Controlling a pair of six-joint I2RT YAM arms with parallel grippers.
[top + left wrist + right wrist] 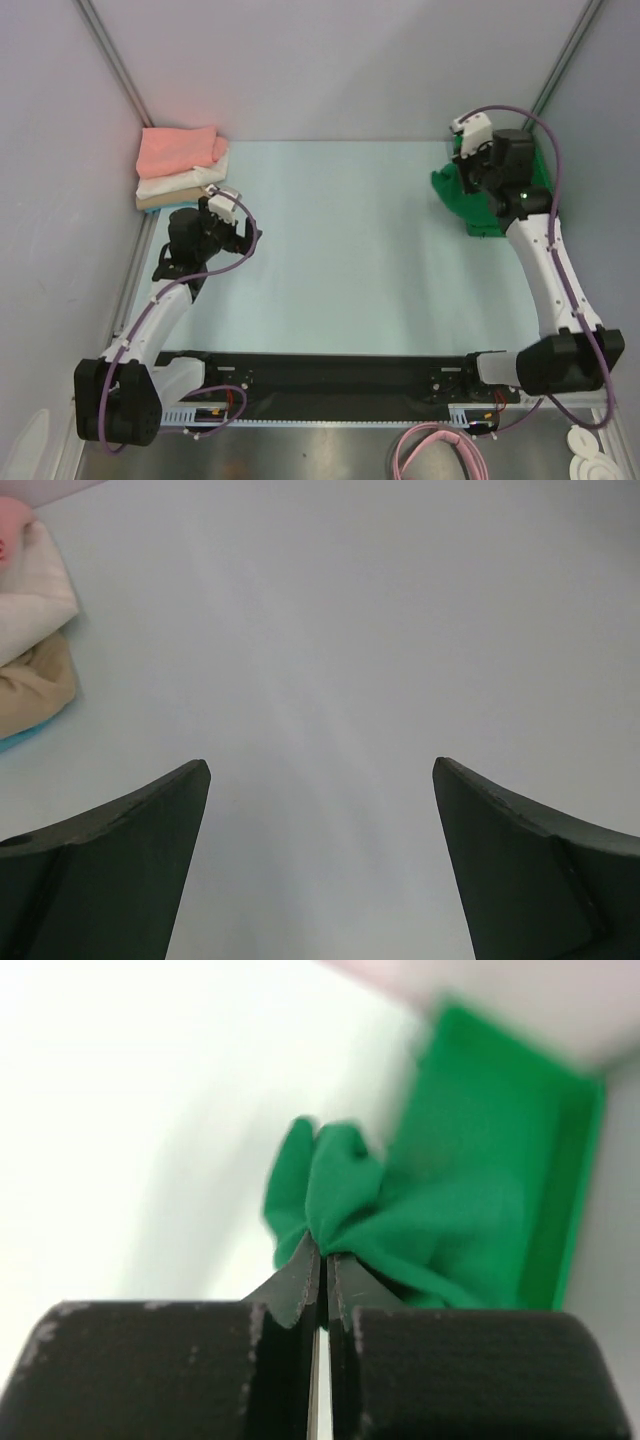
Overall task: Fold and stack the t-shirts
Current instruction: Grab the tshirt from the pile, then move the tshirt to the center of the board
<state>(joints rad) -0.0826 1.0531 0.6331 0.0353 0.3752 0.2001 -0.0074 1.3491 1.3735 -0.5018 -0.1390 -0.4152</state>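
Note:
A dark green t-shirt [462, 192] hangs bunched out of the green bin [538, 172] at the far right. My right gripper [470, 170] is shut on a fold of it; in the right wrist view the cloth [350, 1195] is pinched between the closed fingertips [327, 1260]. A stack of folded t-shirts sits at the far left corner: salmon pink [180, 148] on top, white [185, 183] under it, then tan [155, 201], light blue at the bottom. My left gripper [243, 232] is open and empty just right of the stack. The left wrist view shows the stack's edge [35, 630].
The green plastic bin [500, 1140] stands against the right wall. Grey walls with metal posts close in the back, left and right. The pale table top [340, 250] stretches between the two arms.

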